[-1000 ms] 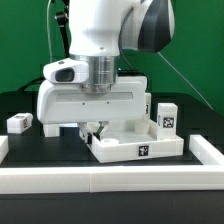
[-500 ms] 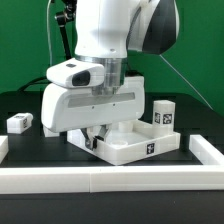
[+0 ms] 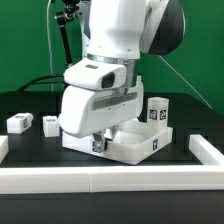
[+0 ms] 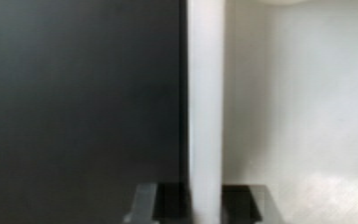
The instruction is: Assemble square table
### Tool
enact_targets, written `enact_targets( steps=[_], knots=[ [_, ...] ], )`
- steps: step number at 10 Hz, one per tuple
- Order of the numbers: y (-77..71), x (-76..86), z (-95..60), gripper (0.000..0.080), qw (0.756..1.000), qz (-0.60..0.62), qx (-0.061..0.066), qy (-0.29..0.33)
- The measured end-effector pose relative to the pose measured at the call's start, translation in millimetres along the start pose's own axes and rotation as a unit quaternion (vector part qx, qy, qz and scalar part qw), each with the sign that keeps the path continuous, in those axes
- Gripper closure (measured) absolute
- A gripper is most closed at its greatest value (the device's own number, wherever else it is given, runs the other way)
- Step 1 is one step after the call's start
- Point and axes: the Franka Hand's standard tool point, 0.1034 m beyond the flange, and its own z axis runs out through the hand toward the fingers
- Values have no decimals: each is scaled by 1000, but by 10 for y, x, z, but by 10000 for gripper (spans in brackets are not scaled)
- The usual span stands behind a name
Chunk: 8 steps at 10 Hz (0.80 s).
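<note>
Over the last second the arm point(image 3: 115, 40) had swung toward the exterior view's right, and the square table top point(image 3: 135, 150) had turned with it. One corner now pointed at the camera, where a flat side had faced it before. The shift uncovered a small leg point(image 3: 50, 123) that the arm's body had hidden.

The tool point(image 3: 98, 138) was pressed together on the raised rim of the square table top, at the end toward the exterior view's left. In the wrist view the tool point(image 4: 202, 205) had that rim point(image 4: 206, 100) running as a white strip straight between its dark fingertips point(image 4: 158, 200). The black worktop point(image 4: 69, 100) lay on one side of the strip and the top's white inner face on the other.

The top lay on the worktop point(image 3: 25, 105) in the middle of the scene, just behind the long white rail point(image 3: 110, 180) along the front edge. A tag showed on its near wall.

Another loose leg point(image 3: 18, 122) lay on the worktop well toward the exterior view's left, near the uncovered one and apart from the top. A third leg point(image 3: 157, 110) stood upright at the top's far side, tag toward the camera. It could not be told whether it stood in the top or behind it.
</note>
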Motion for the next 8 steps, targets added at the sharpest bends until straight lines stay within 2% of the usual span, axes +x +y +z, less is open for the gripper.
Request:
enact_targets(
  steps=[1,6,7,8],
  knots=[
    [31,81,-17,737,998,-56,1,-4],
    [79,-19,7,737,985,-174,-5,-19],
    [44,102,-17,737,980,-200,-8,-22],
    [16,275,-64,737,977,-210,-4,-21]
  ],
)
